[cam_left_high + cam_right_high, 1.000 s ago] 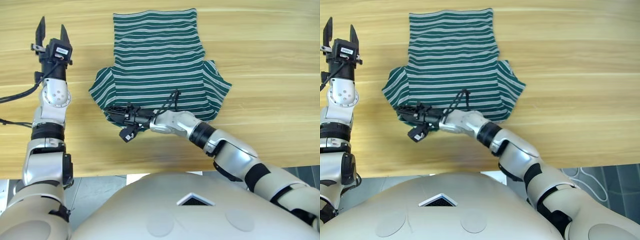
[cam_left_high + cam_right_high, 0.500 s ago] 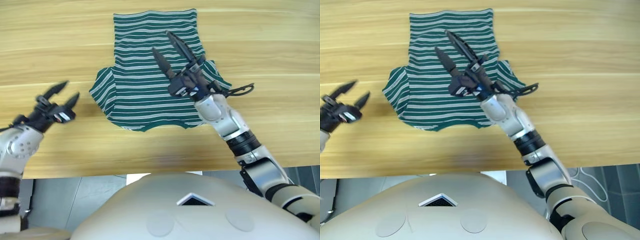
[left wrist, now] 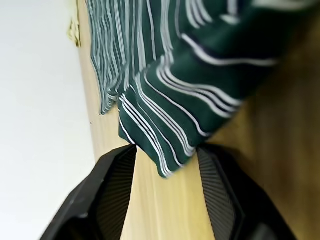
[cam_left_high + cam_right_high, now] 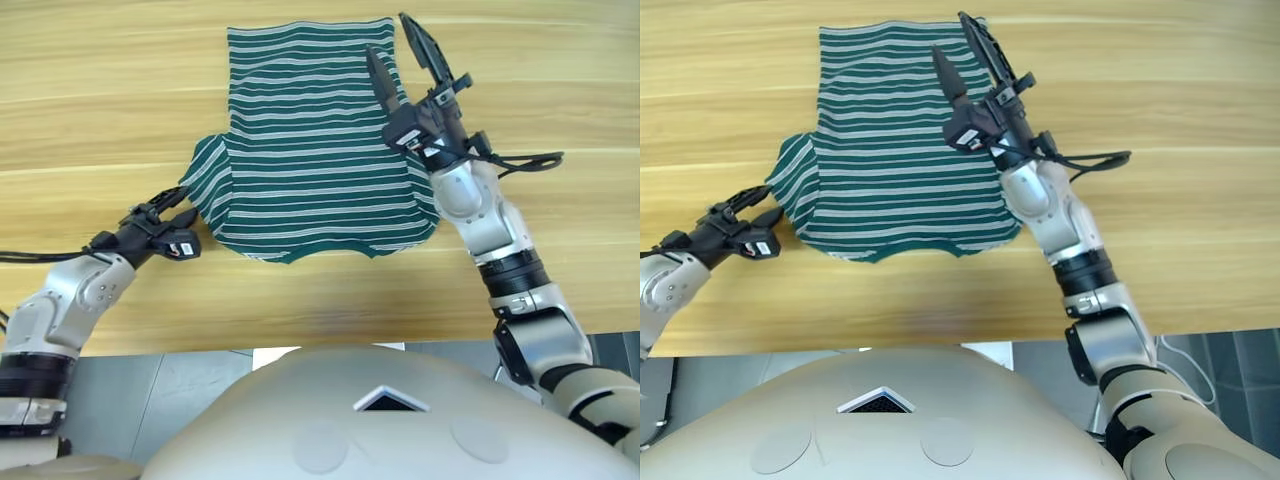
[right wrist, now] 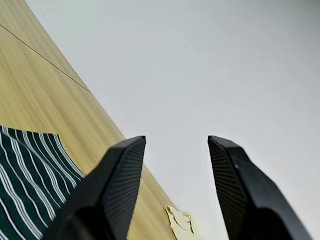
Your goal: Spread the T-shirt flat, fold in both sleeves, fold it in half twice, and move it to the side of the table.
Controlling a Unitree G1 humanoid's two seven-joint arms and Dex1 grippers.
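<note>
The green T-shirt point(image 4: 300, 130) with white stripes lies flat on the wooden table point(image 4: 560, 90), neckline toward me. Its left sleeve point(image 4: 205, 175) sticks out. My left gripper point(image 4: 170, 218) lies low on the table at that sleeve's tip. In the left wrist view the gripper point(image 3: 166, 148) is open, with the sleeve corner point(image 3: 165, 160) between its fingers. My right gripper point(image 4: 398, 58) is open and raised above the shirt's far right part, fingers pointing away from me. The right forearm covers the right sleeve area. In the right wrist view the open gripper point(image 5: 176, 140) holds nothing.
Bare wood stretches to the left point(image 4: 90, 100) and right of the shirt. The table's front edge point(image 4: 300, 338) runs well below the shirt's neckline. A black cable point(image 4: 525, 160) loops off my right wrist. A small yellowish scrap point(image 5: 180, 220) lies past the table's far edge.
My right gripper left the shirt's near left corner, swung across and rose over its far right side. My left arm came down from upright to the left sleeve tip.
</note>
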